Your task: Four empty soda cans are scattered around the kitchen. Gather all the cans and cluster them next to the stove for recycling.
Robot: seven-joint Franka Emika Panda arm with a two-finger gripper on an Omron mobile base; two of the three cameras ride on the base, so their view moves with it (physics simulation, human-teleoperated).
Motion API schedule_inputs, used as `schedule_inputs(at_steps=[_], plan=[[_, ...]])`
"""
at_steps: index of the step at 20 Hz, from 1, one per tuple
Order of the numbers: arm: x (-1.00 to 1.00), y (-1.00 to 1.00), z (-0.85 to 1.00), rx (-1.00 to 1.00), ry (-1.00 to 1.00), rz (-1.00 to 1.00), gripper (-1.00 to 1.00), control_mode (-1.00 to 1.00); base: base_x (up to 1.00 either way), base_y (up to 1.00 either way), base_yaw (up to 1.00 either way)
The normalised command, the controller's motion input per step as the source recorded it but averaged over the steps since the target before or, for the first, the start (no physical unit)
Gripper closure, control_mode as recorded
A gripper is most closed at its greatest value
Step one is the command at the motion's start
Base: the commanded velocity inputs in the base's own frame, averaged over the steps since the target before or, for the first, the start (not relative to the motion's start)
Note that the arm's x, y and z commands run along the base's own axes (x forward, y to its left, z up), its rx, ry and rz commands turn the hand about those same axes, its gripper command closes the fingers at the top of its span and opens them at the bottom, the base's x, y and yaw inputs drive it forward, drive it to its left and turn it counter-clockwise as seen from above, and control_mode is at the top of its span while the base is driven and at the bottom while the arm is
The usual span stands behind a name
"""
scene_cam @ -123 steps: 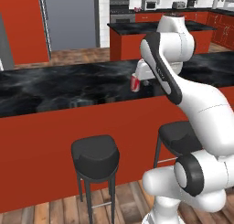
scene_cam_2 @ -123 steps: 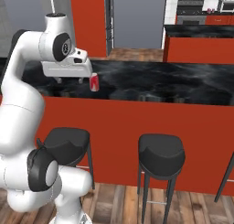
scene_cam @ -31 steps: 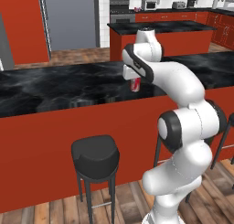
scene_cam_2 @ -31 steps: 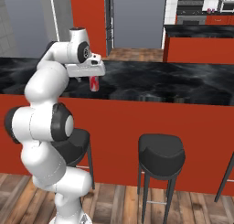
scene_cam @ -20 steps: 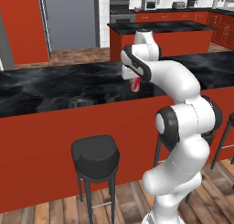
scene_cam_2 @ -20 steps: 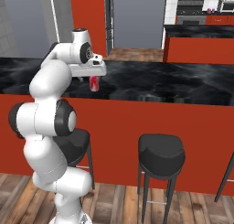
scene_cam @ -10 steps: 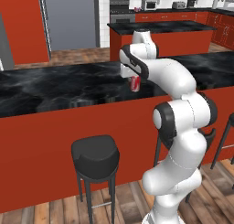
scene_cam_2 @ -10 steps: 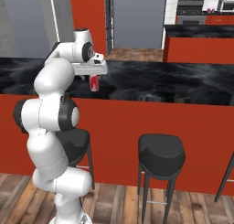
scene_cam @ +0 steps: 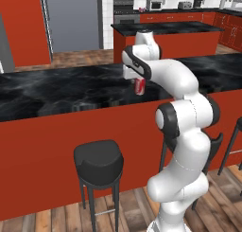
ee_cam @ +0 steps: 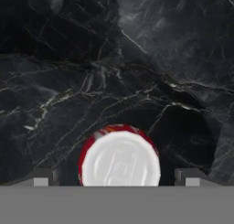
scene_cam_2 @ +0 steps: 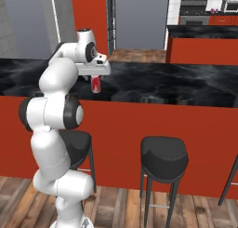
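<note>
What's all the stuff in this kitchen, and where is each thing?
soda can: one, red with silvery top, upright on the near counter, under the hand
near counter: one, black marbled top, red front
bar stools: at least two, black seats, in front of the near counter
island: one, black top, red base, behind the counter
stove: one, grey, at the back wall
microwave: one, silver, on the back counter
hand: one, open, fingertips either side of the can's top
</note>
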Motion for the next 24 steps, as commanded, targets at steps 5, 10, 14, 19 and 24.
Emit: schedule_inputs(at_steps=[5, 10, 14, 19, 24], plan=[[0.14, 0.00, -0.09, 0.00, 0.00, -0.06, -1.00, -1.00, 0.00, 0.00, 0.00], [0.01, 0.00, -0.05, 0.00, 0.04, -0.06, -1.00, -1.00, 0.00, 0.00, 0.00], [0.00, 0.00, -0.02, 0.00, 0.02, -0.05, -1.00, -1.00, 0.00, 0.00, 0.00], [0.01, 0.00, -0.03, 0.00, 0.01, -0.04, -1.00, -1.00, 0.00, 0.00, 0.00], [0.03, 0.00, -0.02, 0.00, 0.00, -0.01, -1.00, -1.00, 0.00, 0.00, 0.00]])
